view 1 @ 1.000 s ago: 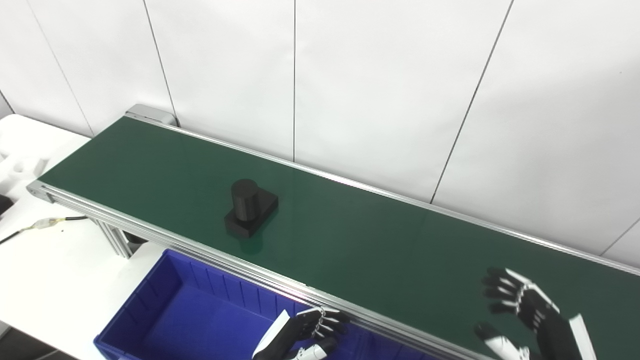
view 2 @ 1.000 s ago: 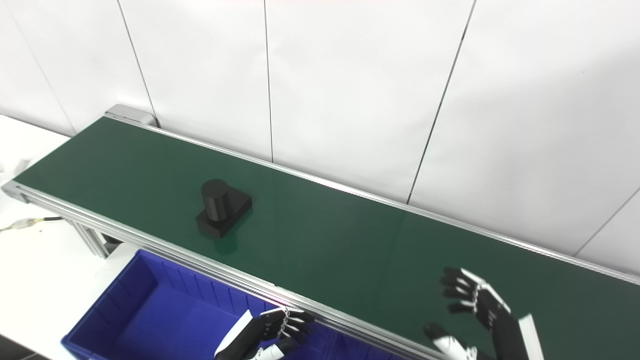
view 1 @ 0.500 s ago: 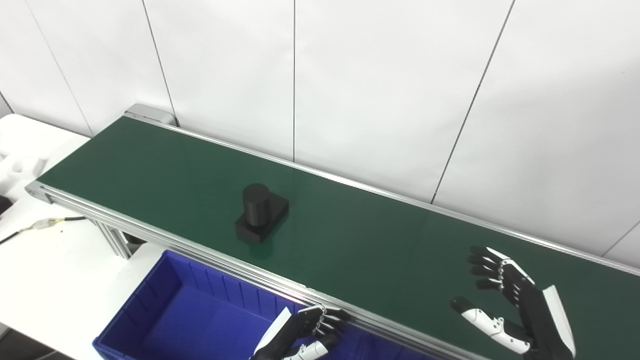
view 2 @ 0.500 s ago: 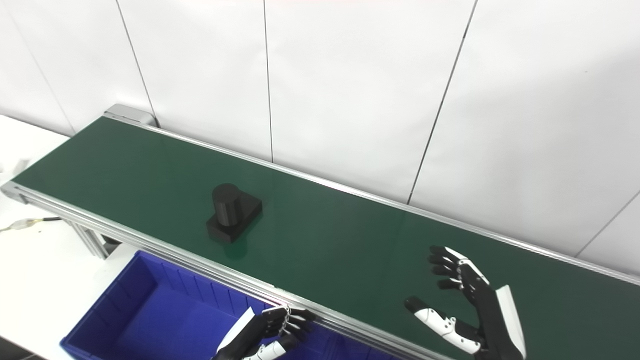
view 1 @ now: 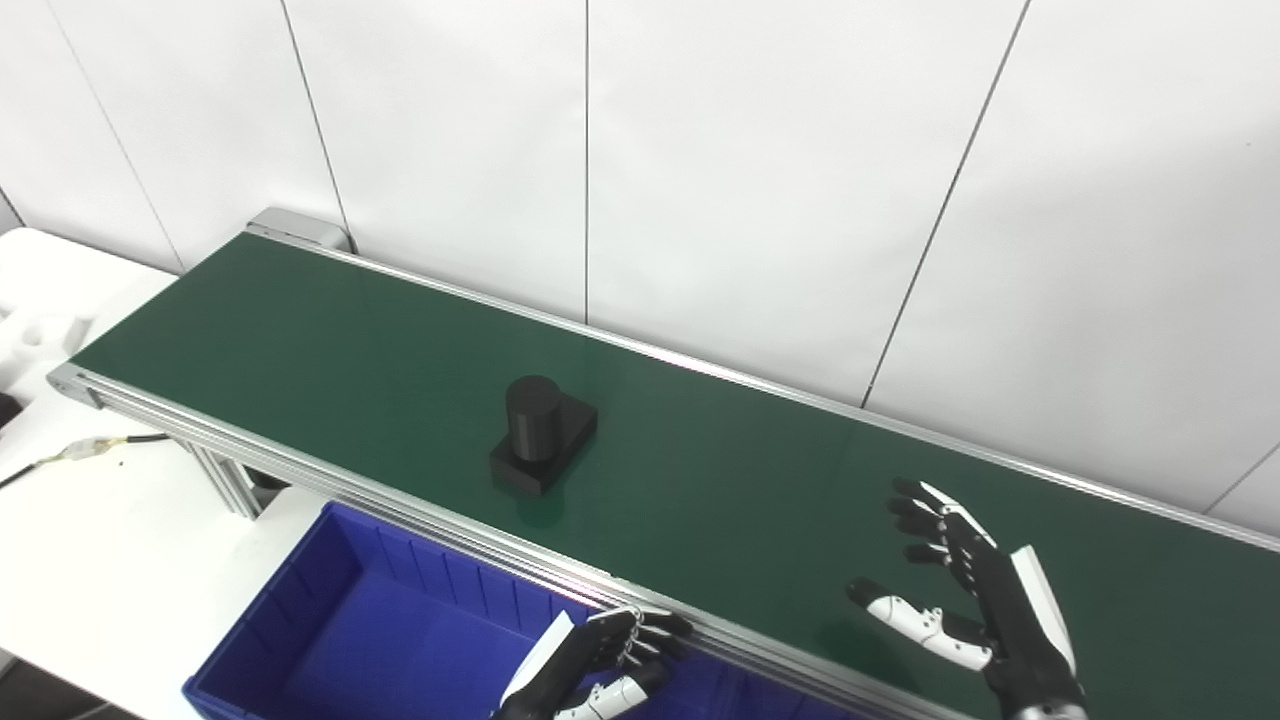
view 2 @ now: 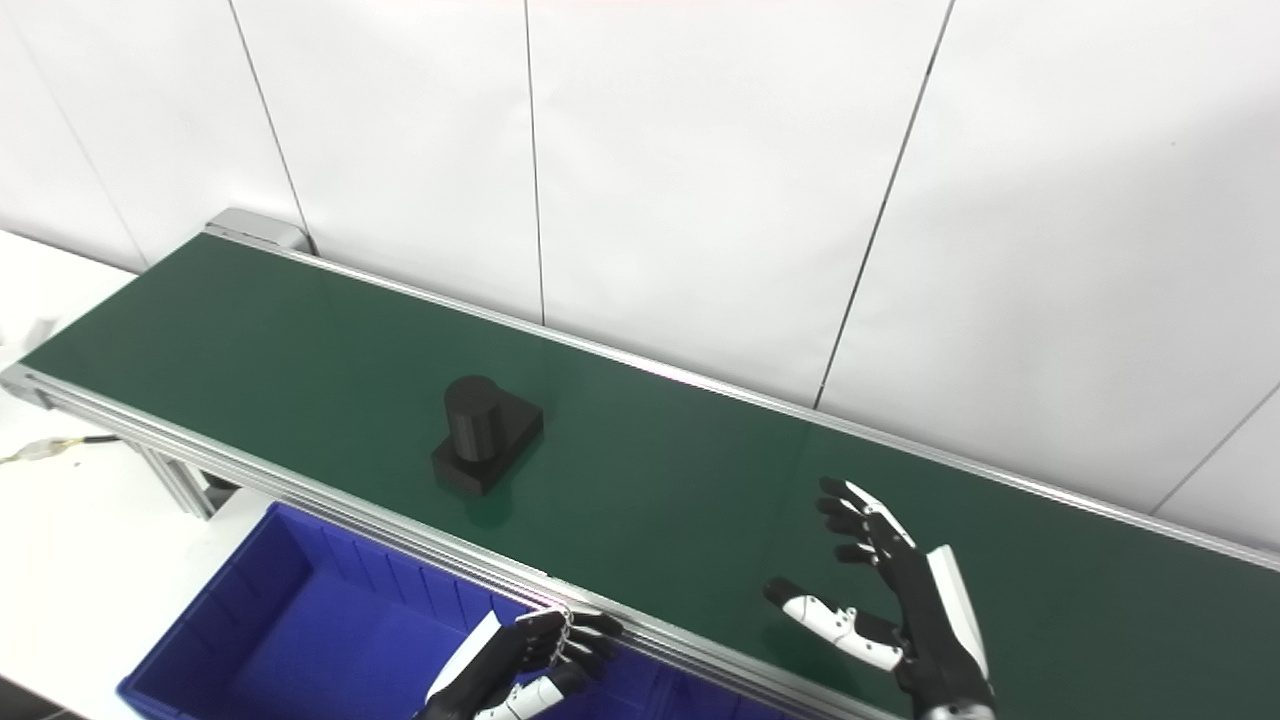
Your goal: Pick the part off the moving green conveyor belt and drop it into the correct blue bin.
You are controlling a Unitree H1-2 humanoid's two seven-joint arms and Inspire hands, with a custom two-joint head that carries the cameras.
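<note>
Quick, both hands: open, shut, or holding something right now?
Left robot hand: open, fingers extended over the blue bin, holding nothing.
Right robot hand: open, fingers spread above the green belt, holding nothing; black part not yet grasped.

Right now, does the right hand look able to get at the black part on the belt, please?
Probably yes: the right hand is open above the green belt, and only bare belt lies between it and the black part, which stands apart to its left.
</note>
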